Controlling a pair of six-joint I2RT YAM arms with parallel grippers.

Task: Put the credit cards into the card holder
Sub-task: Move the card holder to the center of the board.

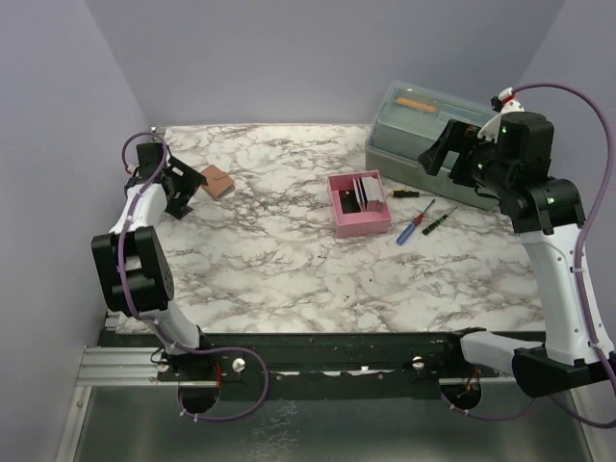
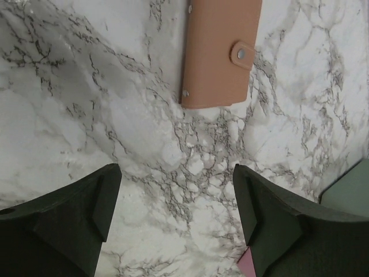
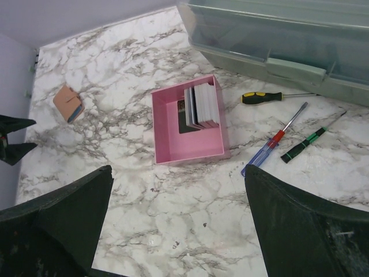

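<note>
The card holder (image 1: 218, 180) (image 2: 220, 53) (image 3: 68, 103), reddish-brown with a snap strap, lies shut on the marble table at the far left. My left gripper (image 1: 183, 192) (image 2: 176, 199) hovers just beside it, open, with bare marble between its fingers. The credit cards (image 1: 366, 192) (image 3: 202, 105) stand on edge as a stack inside a pink tray (image 1: 358, 227) (image 3: 187, 151) near the table's middle. My right gripper (image 1: 438, 154) (image 3: 179, 213) is raised high at the right, open and holding nothing, well apart from the tray.
A grey-green toolbox (image 1: 433, 135) (image 3: 277, 40) stands at the back right. Three screwdrivers lie between it and the tray: yellow-black (image 1: 403, 193) (image 3: 262, 97), red-blue (image 1: 414, 224) (image 3: 277, 141) and green-black (image 1: 438, 222) (image 3: 305, 147). Lilac walls enclose the table.
</note>
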